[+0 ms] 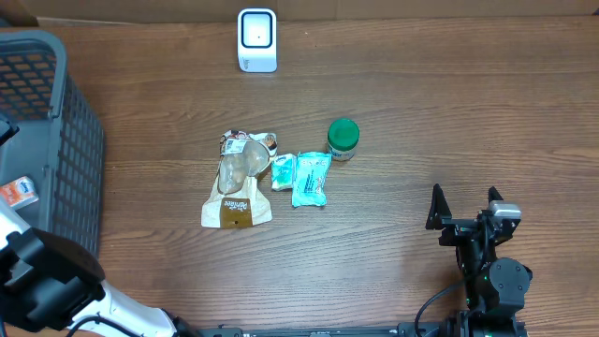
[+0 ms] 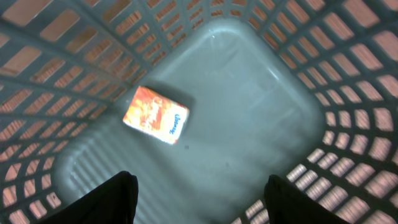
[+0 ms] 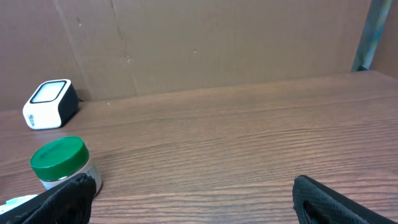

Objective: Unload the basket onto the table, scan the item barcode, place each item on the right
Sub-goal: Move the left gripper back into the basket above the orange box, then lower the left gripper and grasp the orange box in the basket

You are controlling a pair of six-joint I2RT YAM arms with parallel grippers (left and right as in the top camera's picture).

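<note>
Orange flat packet (image 2: 155,115) lies on the smooth floor of the grey lattice basket (image 2: 261,93) under the left end effector (image 2: 202,186), spread empty like the right end effector (image 3: 193,186) above the wood-grain bench (image 3: 249,137).

We see the right arm (image 1: 494,279) all in black, with rounded joints, a small grey block (image 1: 504,210) on top and a black cable (image 1: 432,301) looping by its base. Its fingers (image 1: 436,208) are thin black blades. The left arm (image 1: 122,314) has white links between bulky black joints (image 1: 42,271).
</note>
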